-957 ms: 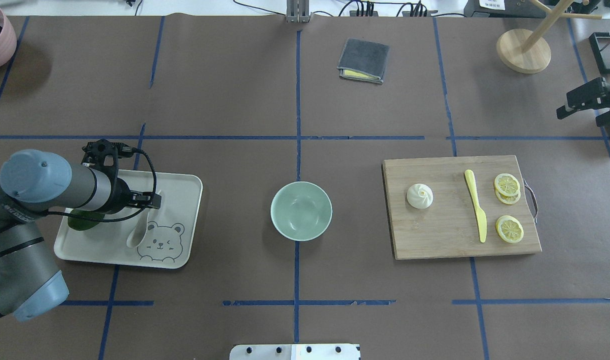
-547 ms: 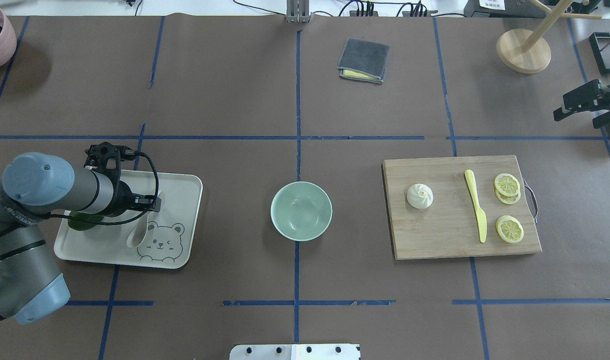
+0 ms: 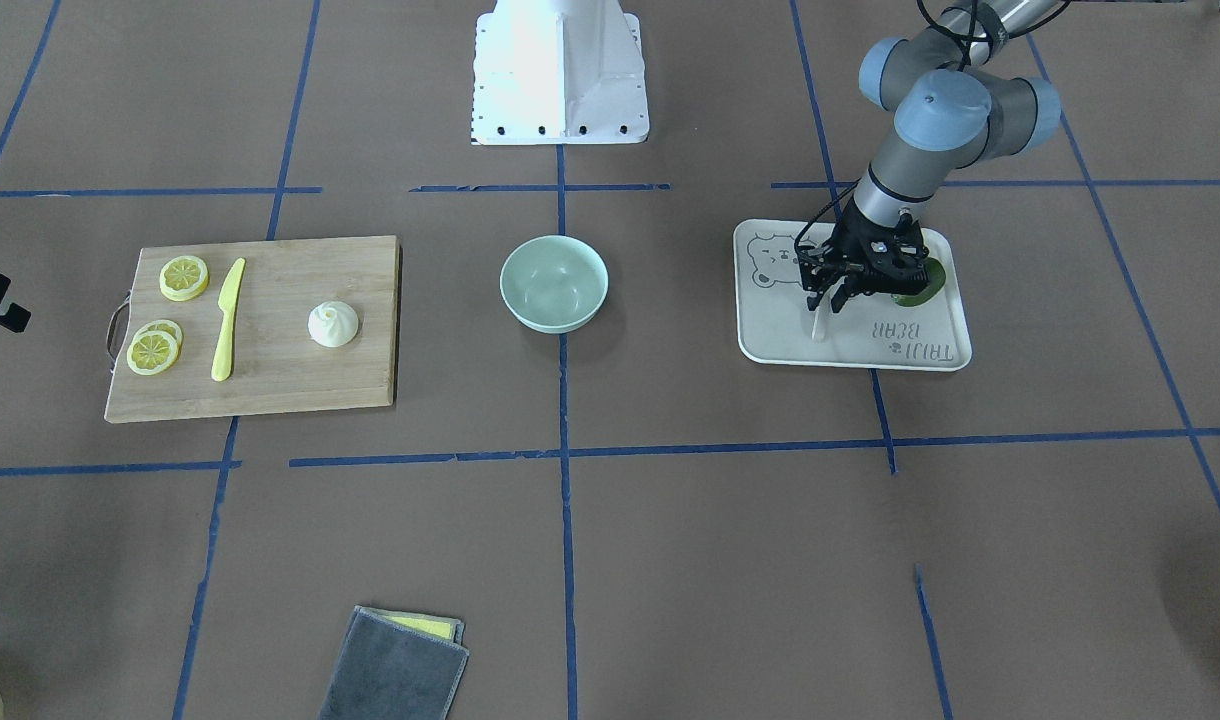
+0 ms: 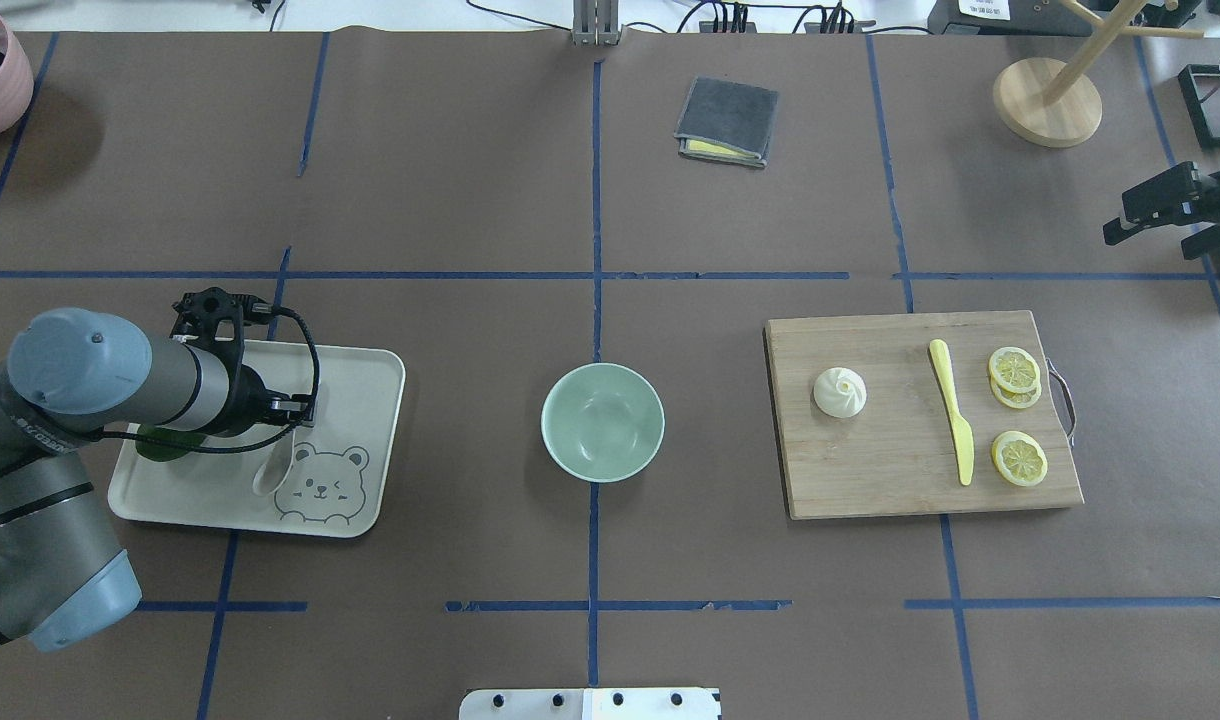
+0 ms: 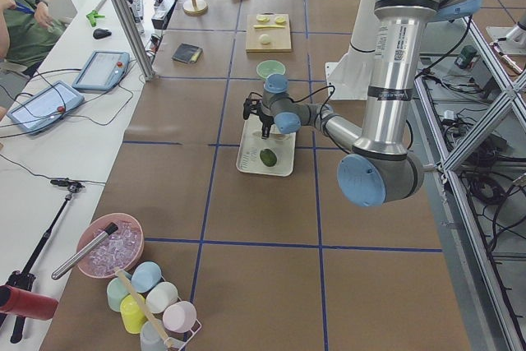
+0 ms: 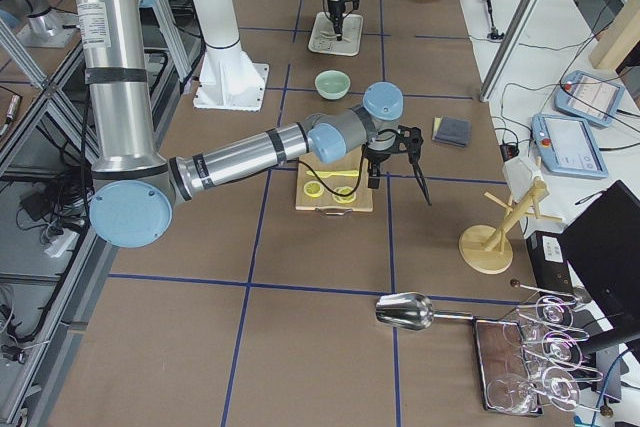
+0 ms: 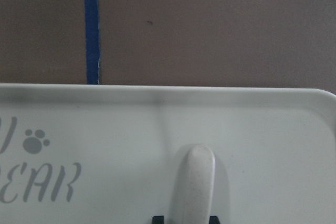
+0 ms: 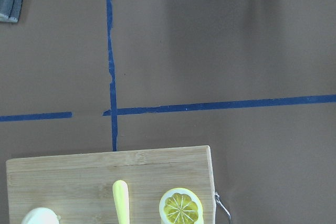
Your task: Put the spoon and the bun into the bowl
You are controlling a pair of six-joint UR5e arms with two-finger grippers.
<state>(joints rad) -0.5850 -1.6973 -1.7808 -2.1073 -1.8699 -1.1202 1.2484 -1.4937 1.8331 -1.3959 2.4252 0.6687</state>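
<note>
Beige tray (image 4: 395, 400) at frame left: our left gripper (image 4: 300, 408) is closing around the spoon's handle. Centre, the mint bowl (image 4: 550, 420) sits empty. Right, the bun (image 4: 840, 391) rests on the board (image 4: 870, 470); upper right, our right gripper (image 4: 1120, 222) hangs spread, holding nothing.

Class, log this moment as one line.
left gripper astride spoon handle on tray, grip unclear | right gripper open, beyond board | bun on board | bowl empty

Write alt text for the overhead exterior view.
The left claw sits over the spoon on a bear-print tray at left. An empty mint bowl sits mid-table; the bun lies on a cutting board at right, with the right claw open beyond it.
</note>
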